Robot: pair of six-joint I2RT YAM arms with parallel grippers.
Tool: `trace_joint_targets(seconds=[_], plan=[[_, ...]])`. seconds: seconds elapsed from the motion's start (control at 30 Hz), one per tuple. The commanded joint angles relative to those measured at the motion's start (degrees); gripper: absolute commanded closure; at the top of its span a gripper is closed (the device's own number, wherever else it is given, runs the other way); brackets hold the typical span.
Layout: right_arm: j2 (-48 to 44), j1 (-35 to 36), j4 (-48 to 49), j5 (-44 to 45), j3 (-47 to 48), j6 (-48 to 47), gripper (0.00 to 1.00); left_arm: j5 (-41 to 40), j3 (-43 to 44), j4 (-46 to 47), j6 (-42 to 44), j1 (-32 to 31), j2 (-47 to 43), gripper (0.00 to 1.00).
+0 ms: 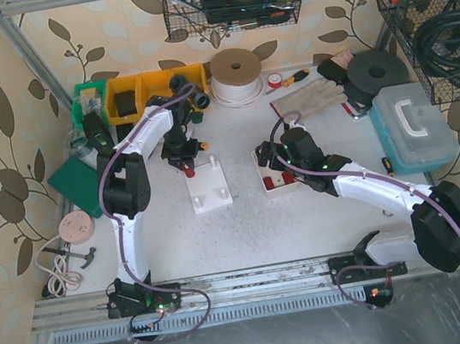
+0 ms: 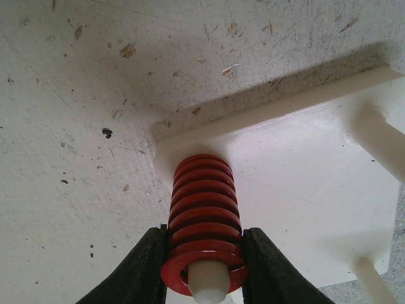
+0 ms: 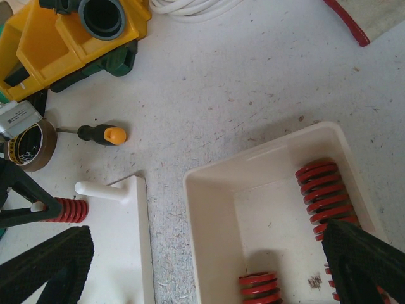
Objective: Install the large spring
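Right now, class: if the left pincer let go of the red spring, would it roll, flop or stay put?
Probably stays: the red spring is threaded over a white peg, which should stop rolling. Its thick, close coils suggest stiffness, not floppiness.

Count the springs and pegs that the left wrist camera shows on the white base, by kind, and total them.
Red spring: 1
White pegs: 3
Total: 4

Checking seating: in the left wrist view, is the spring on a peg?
Yes, a white peg shows inside the end of the red spring.
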Motion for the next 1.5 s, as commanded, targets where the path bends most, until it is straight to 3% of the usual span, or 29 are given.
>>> trace_joint_targets(seconds=[0.0, 0.03, 0.23, 0.37, 1.1, 1.47], plan=[[-0.1, 0.4, -0.1, 0.6, 0.4, 0.0, 0.03, 1.7, -1.2, -0.6, 1.1, 0.5, -1.7, 1.00], [-0.2, 0.4, -0.1, 0.6, 0.4, 0.0, 0.03, 1.8, -1.3, -0.7, 1.0, 0.4, -2.0, 0.97], [-0.9, 0.4, 0.0, 0.6, 0.0, 0.1, 0.03, 1.1, -0.1, -2.3, -0.6, 0.1, -3.3, 0.52], [-0.8, 0.4, 0.0, 0.5, 0.0, 0.1, 0.03, 1.7, 0.9, -2.9, -1.4, -0.2, -4.9, 0.41], [-2.6, 0.4, -0.2, 1.4, -1.1, 0.4, 0.02, -2.8, 6.4, -8.4, -5.4, -2.5, -12.1, 0.36], [-4.0, 0.7, -0.4, 1.7, -2.2, 1.0, 0.02, -2.5, -11.2, 10.2, -12.1, -10.2, -29.7, 0.37]])
